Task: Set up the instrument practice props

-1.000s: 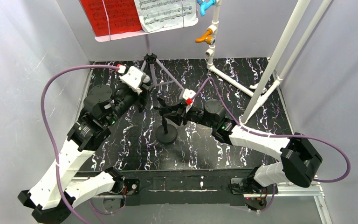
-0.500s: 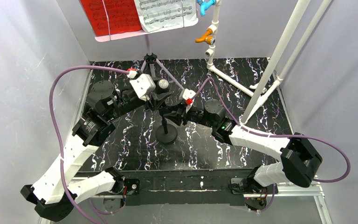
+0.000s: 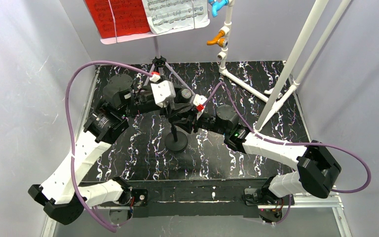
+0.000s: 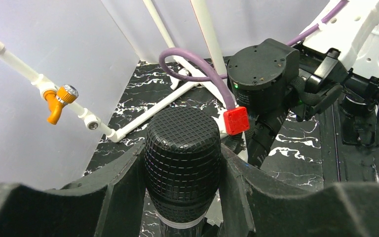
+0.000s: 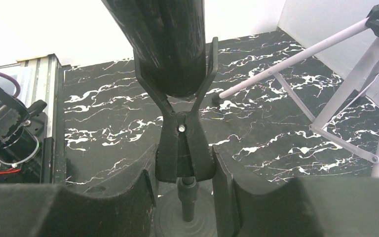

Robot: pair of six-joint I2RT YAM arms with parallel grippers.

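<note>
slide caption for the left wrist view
Left gripper clasps the black microphone by its mesh head, with the right arm and an orange tap on the white pipe frame behind.

Black microphone (image 4: 182,148) with square-grid mesh head, black round-based stand (image 3: 176,144), lilac music stand (image 5: 296,58), red sheet-music page (image 3: 118,17), white page (image 3: 175,12) with black notation, black marbled tabletop (image 3: 143,158) veined white and possibly faint purple, orange tap (image 3: 216,38), blue tap (image 3: 217,6)

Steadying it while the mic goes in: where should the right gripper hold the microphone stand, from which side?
Probably its clip, at the flat handles under the fork, pinched sideways, coming in level from the right: flat faces clamp squarely, unlike the thin post.
</note>
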